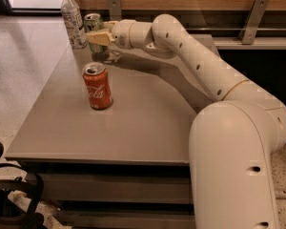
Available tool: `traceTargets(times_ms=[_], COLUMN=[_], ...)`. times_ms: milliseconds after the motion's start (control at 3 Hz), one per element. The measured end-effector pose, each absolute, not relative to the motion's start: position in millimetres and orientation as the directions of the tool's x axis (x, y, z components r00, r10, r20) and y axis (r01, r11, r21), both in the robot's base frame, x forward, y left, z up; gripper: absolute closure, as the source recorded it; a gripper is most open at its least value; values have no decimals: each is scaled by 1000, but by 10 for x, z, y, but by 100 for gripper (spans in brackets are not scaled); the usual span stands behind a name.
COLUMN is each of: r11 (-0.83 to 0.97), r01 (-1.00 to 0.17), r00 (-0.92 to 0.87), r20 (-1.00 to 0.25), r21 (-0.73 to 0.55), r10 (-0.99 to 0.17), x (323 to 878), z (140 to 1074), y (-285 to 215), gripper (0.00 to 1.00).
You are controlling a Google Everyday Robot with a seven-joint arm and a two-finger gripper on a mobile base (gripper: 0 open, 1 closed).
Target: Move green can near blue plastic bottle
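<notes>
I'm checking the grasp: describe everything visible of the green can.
The green can is a small metal drink can, green-sided with a silver top, upright at the far left corner of the table, beside the bottle. The pincer is closed on its middle, one pale finger crossing its front. Whether its base rests on the table is unclear.
</notes>
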State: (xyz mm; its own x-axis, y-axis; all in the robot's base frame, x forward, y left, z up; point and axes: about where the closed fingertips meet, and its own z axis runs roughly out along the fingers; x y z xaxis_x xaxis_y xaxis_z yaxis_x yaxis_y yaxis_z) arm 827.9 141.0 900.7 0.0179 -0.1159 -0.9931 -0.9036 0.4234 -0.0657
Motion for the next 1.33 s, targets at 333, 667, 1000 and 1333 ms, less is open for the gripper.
traceTargets(times_ms=[333,667,1000,1333], r11=[440,458,486,488], r01=[-897,-888,-873,-871], r00=[-15,-27,-11,-9], r20=[-993,-993,-994,-994], r21=[-39,-27,-46,-48], r10=[-118,-112,-113,-113], x=[8349,8392,8391,8391], z=[8835,8712,8635,8645], y=[1399,1366,1328,1327], gripper=[100,100,100,83])
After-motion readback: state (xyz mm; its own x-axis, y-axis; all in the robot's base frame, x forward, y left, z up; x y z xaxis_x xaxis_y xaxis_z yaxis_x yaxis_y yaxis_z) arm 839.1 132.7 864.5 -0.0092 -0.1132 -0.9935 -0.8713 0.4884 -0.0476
